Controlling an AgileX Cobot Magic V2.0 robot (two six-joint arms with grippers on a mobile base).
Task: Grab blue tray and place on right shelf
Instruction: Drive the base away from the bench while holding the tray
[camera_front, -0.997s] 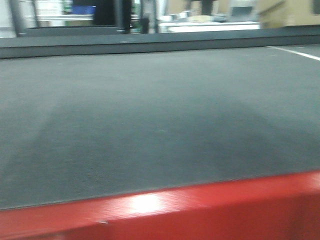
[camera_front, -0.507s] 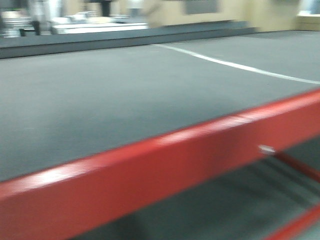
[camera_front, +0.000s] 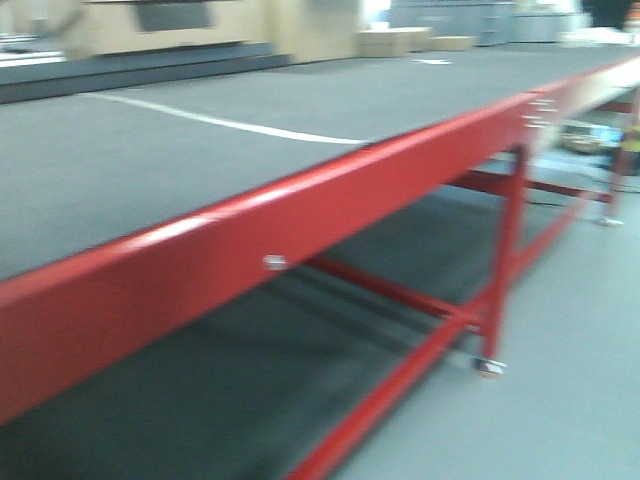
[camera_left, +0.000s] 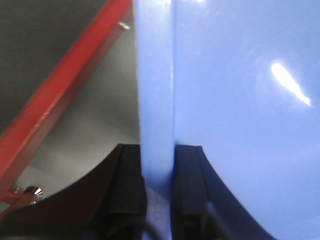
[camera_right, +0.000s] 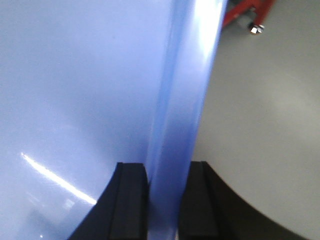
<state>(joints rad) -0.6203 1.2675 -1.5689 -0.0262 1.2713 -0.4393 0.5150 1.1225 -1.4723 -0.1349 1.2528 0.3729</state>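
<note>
As left gripper (camera_left: 159, 152), right gripper (camera_right: 165, 169) pinch rims, blue tray (camera_left: 240, 125) spans between.

Tray (camera_left: 240, 100) over floor (camera_left: 100, 120), table (camera_left: 60, 85) left

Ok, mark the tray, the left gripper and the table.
tray (camera_left: 240, 100): left wrist view, glossy flat face.
left gripper (camera_left: 159, 155): left wrist view, midway between fingertips, at the rim.
table (camera_front: 300, 215): front view, red front rail.

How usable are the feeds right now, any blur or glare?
Front view: smeared by motion blur, with a washed highlight on the red table rail. Left wrist view: a bright glare streak on the blue tray, but its rim in the left claw reads clearly. Right wrist view: another streak, rim in the right claw distinct.
</note>
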